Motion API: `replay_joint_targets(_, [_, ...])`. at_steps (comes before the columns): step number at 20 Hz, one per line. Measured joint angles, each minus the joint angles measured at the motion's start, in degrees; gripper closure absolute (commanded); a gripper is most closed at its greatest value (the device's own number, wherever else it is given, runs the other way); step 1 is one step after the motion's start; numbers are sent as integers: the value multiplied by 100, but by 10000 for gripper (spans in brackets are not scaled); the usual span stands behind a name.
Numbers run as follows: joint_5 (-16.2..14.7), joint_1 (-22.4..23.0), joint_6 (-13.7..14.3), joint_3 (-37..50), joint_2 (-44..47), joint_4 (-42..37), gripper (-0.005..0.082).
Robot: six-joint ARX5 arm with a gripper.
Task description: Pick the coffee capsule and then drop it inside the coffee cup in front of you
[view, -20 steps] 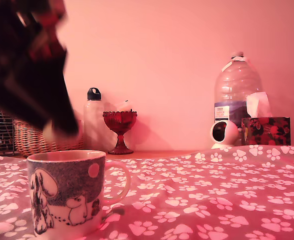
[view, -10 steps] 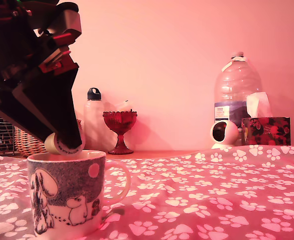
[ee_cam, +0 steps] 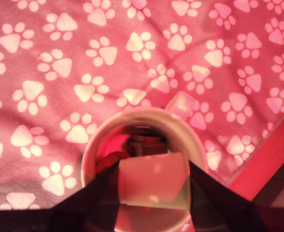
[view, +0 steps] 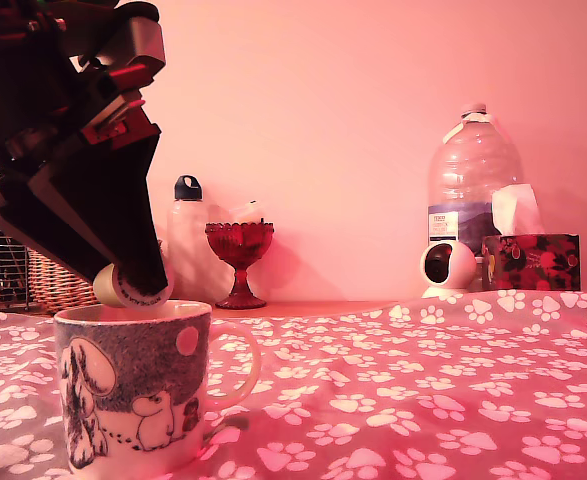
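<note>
- A plain wall (view: 353, 120), all tinted pink-red, backs a table under a cloth printed with white paw marks (view: 423, 390).
- A small pale coffee capsule (view: 123, 285) with a round rim hangs just above the mouth of the cup, pinched between the dark fingers of the black gripper (view: 133, 282); the wrist view shows it as a pale block (ee_cam: 154, 186) between the two jaws, right over the cup's opening.
- The large pale ceramic coffee cup (view: 133, 385), with a dark speckled band, white cartoon creatures and a loop handle, stands on the cloth at the exterior view's left.
- Behind it sit a wicker basket (view: 58, 275), a pale bottle with a dark cap (view: 187, 240) and a red glass goblet (view: 239, 262).
- At the exterior view's right stand a big clear plastic water bottle (view: 473, 190), a small white round device (view: 446, 268) and a dark patterned tissue box (view: 530, 260).
</note>
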State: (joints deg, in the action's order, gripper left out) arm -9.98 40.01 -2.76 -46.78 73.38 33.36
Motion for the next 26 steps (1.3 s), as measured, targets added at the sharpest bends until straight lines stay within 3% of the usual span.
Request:
replay_joint_targets(2, [0, 0, 0, 0, 0, -35, 503])
replay_joint_targets(3, [0, 0, 0, 0, 0, -50, 401])
replay_joint_targets(5, [0, 0, -4, 0, 0, -103, 96])
replay_joint_targets(6, [0, 0, -87, 0, 0, -127, 10])
replay_joint_targets(11, [0, 0, -138, 0, 0, -129, -5])
replay_joint_targets(13, [0, 0, -131, 0, 0, -127, 47])
replay_joint_targets(15, [-2, 0, -2, 0, 0, -118, 192])
replay_joint_targets(19, [-2, 0, 216, -103, -4, 33, 751])
replay_joint_targets(20, [0, 0, 234, -146, -17, 28, 790])
replay_joint_targets(22, [7, 0, 254, -181, -133, -61, 788])
replay_joint_targets(26, [348, -20, 262, -188, -621, -302, 788])
